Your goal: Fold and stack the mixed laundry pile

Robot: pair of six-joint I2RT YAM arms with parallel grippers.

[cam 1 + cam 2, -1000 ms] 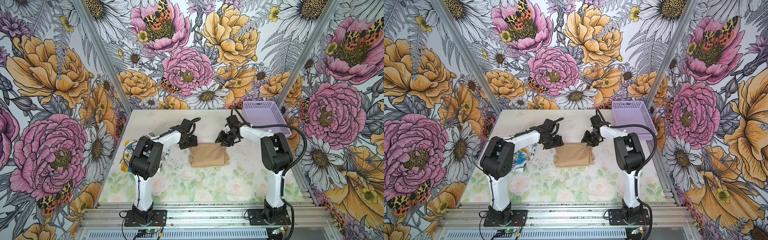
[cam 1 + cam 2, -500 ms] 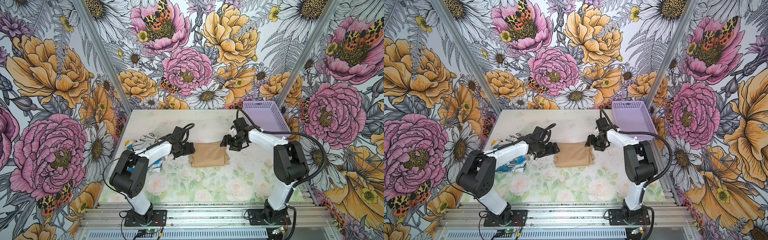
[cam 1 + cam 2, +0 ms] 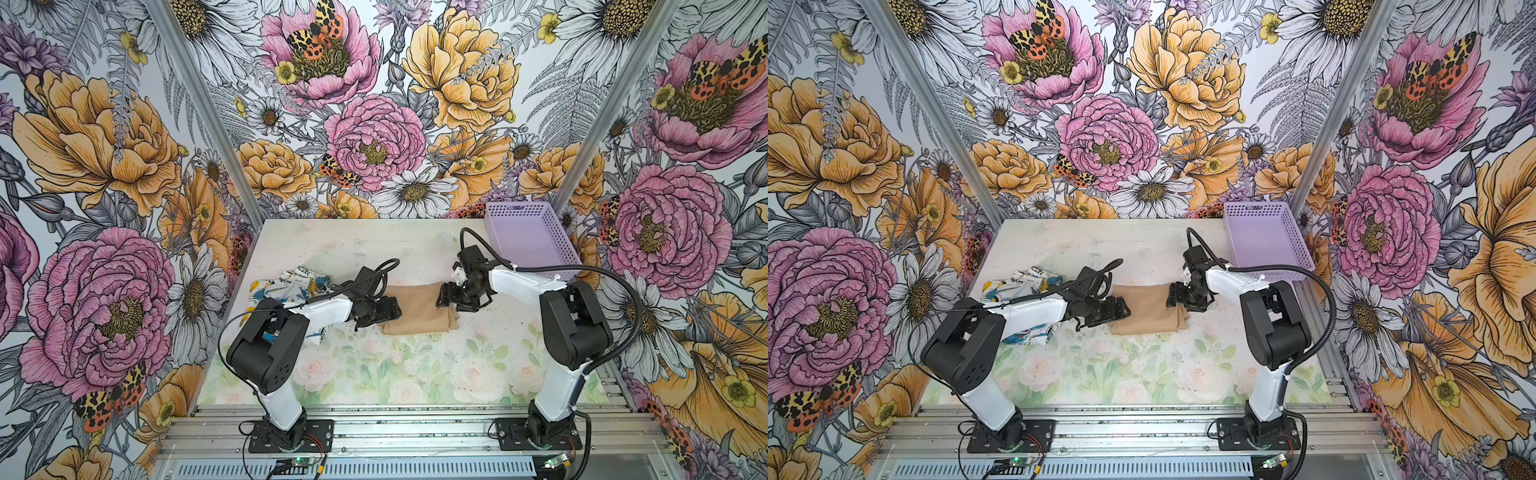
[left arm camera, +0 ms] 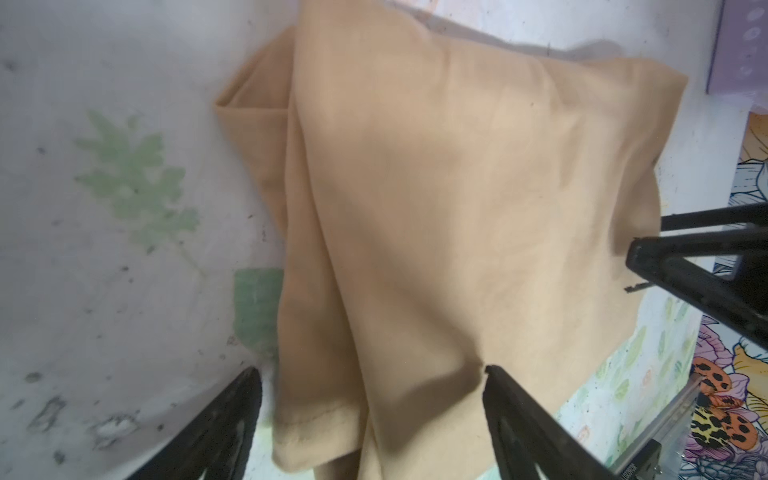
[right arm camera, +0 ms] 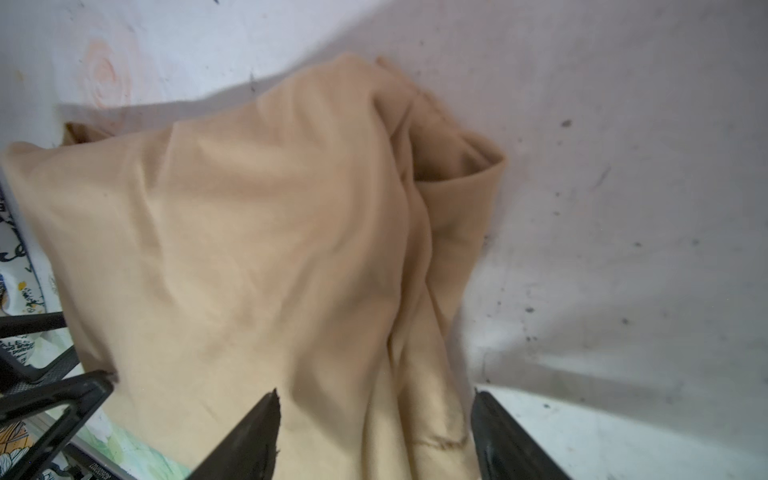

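1. Tan garment [image 3: 417,309] [image 3: 1146,309]: folded into a rough rectangle, lying flat near the middle of the table [image 3: 353,245], between the 2 grippers in both top views.
2. Left gripper [image 3: 384,313] [image 4: 370,374]: low at the garment's left edge. In the left wrist view its jaws stand wide apart, with 1 finger [image 4: 519,415] over the cloth and the other over bare table; nothing is pinched, so the grip is released.
3. Right gripper [image 3: 446,297] [image 5: 374,395]: low at the garment's far right corner. Its jaws are spread astride the bunched folds there and clamp nothing.
4. Printed garment [image 3: 286,284] [image 3: 1017,282]: white with blue, yellow and black patterning, crumpled near the table's left edge, partly under the left arm, apart from the tan garment.
5. Lavender basket [image 3: 528,237]: at the far right corner of the table, apart from both garments.
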